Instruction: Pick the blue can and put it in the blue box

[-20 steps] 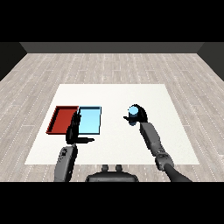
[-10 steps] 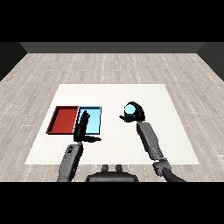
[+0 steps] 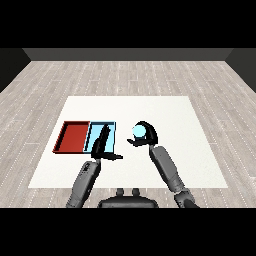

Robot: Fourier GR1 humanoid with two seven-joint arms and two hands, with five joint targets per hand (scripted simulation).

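The blue can (image 3: 138, 131) is held off the table in my right hand (image 3: 146, 136), whose fingers curl round it, a little right of the light blue tray (image 3: 110, 131). That tray lies at the table's left with the red tray (image 3: 71, 137) joined to its left side. My left hand (image 3: 101, 144) reaches over the blue tray's near half with straight fingers and the thumb stuck out to the right, holding nothing.
The white table (image 3: 165, 110) spreads wide to the right and behind the trays. Grey plank floor (image 3: 125, 75) surrounds it.
My right hand has carried the blue can leftward toward the blue tray. My left hand has slid to the right, from the trays' seam to over the blue tray.
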